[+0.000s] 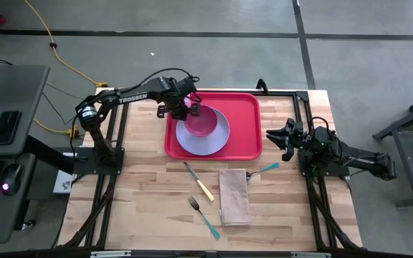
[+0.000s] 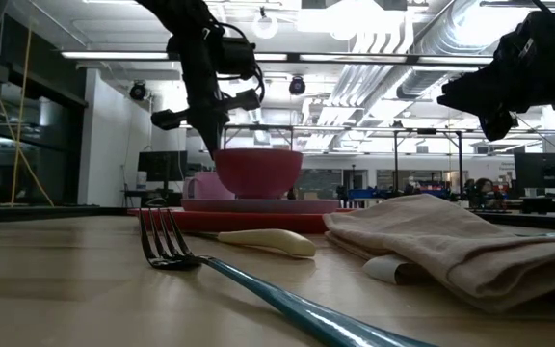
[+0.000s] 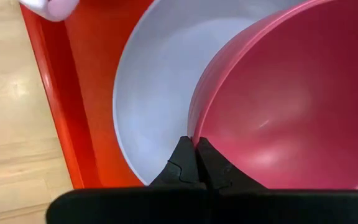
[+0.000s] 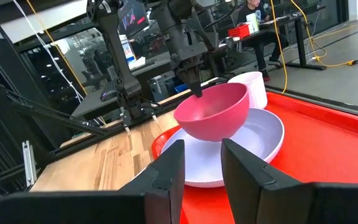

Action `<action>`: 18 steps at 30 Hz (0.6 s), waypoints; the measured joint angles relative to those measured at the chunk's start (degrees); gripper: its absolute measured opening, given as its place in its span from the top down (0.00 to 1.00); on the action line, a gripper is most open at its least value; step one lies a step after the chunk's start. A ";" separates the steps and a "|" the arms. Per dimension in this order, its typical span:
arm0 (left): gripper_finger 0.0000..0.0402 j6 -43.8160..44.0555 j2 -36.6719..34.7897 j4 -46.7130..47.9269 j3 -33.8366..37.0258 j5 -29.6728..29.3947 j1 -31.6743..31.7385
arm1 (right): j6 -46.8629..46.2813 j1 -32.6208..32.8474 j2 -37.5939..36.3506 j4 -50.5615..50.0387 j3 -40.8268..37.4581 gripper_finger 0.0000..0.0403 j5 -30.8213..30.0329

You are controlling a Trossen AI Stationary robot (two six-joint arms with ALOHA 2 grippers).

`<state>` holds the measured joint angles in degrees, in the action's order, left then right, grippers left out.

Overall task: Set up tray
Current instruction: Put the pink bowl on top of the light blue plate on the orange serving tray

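Nearest the table's front edge, at about 6 o'clock from its middle, a teal-handled fork (image 1: 203, 213) lies on the wood, with a folded beige napkin (image 1: 234, 196) just beside it at 3 o'clock. A cream-handled knife (image 1: 200, 182) lies a little farther in, at 12 o'clock from the fork, and a teal-handled utensil (image 1: 265, 169) pokes out from the napkin's far corner; what kind it is cannot be told.

Farther back, the red tray (image 1: 246, 122) sits toward 12 o'clock on the table. On its left half rests the lavender plate (image 1: 203, 137), and a pink bowl (image 1: 200, 120) is over the plate, tilted in the right wrist view. The left gripper (image 3: 195, 144) has its fingers pinched together on the bowl's rim at the bowl's 9 o'clock side. A pale cup (image 4: 252, 88) stands just beyond the plate on the tray.

At 3 o'clock from the tray, off its edge, the right gripper (image 1: 282, 138) hangs with its fingers narrowly parted, holding nothing.
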<state>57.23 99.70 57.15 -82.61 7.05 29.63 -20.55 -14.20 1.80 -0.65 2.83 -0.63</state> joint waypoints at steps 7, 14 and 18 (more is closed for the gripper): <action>0.97 1.04 -0.02 0.11 0.90 0.66 0.02 | 0.02 -0.02 0.00 -0.02 0.00 0.79 0.01; 0.97 1.36 0.13 -0.49 0.90 1.00 0.00 | 0.02 -0.02 0.00 -0.01 0.00 0.79 0.01; 0.97 1.36 0.79 0.34 1.03 1.28 0.00 | 0.02 0.00 0.00 -0.02 0.00 0.79 0.01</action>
<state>58.59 100.49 57.49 -81.58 8.34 29.63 -20.53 -14.20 1.80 -0.67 2.83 -0.62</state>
